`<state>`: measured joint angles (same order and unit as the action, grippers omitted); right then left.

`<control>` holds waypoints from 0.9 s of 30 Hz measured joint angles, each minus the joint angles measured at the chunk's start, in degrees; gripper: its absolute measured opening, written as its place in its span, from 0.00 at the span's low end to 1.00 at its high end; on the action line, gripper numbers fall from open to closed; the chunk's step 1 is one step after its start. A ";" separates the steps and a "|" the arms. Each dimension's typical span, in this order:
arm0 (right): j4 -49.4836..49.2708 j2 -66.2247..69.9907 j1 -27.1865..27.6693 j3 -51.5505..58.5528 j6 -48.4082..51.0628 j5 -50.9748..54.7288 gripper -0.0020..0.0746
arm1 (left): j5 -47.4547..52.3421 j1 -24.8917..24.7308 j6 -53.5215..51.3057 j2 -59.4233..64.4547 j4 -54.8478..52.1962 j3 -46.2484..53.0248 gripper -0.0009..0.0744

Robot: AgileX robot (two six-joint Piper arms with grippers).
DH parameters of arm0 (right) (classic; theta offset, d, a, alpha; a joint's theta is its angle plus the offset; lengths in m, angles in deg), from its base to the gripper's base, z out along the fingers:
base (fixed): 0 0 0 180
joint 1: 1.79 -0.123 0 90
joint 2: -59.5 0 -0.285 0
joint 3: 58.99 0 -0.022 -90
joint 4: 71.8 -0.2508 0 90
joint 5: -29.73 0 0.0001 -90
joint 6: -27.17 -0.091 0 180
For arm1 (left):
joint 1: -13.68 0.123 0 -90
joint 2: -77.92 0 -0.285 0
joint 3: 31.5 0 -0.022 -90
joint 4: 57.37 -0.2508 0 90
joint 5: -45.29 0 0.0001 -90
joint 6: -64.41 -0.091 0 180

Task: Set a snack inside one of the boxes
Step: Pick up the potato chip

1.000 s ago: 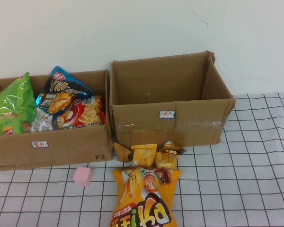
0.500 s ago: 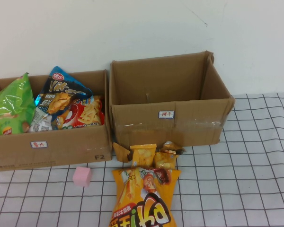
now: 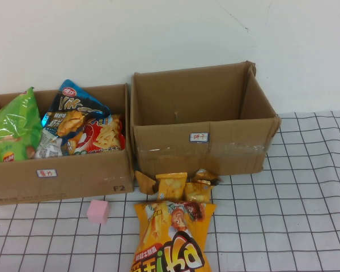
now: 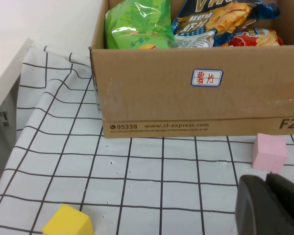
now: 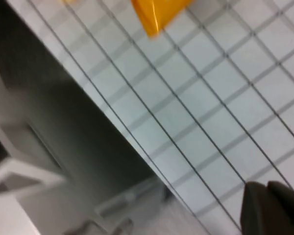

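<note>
A big orange snack bag (image 3: 173,242) lies on the checked cloth at the front centre, with small yellow snack packets (image 3: 173,184) just behind it. The left cardboard box (image 3: 62,173) holds green, blue and red chip bags. The right cardboard box (image 3: 204,144) is empty. Neither arm shows in the high view. My left gripper (image 4: 266,178) is shut and empty, well above the cloth in front of the left box (image 4: 186,105). My right gripper (image 5: 266,188) is shut and empty near the table edge, with a corner of the orange bag (image 5: 159,12) far from it.
A pink cube (image 3: 98,211) sits in front of the left box; it also shows in the left wrist view (image 4: 269,152), close to the gripper. A yellow cube (image 4: 68,223) lies near the table's left front. The cloth's edge and a drop show in the right wrist view.
</note>
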<state>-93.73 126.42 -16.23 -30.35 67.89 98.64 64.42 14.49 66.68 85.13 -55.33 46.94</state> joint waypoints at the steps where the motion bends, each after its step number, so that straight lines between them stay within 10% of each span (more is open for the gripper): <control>1: 2.63 1.77 -3.39 -0.54 -2.54 -1.17 0.03 | 0.00 0.00 0.00 0.00 0.00 0.00 0.01; 14: 15.08 27.87 -26.54 -7.97 -23.00 -19.47 0.07 | 0.00 0.00 0.00 0.00 0.00 0.00 0.01; 24: 9.11 42.79 -31.08 -17.73 -24.95 -28.34 0.81 | 0.00 0.00 0.00 0.00 0.00 0.00 0.01; 27: 7.85 45.33 -31.12 -17.77 -27.41 -34.54 0.89 | 0.00 0.00 0.00 0.00 0.00 0.00 0.01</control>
<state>-85.88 171.75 -47.36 -48.12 40.48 64.11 64.42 14.49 66.68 85.13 -55.33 46.94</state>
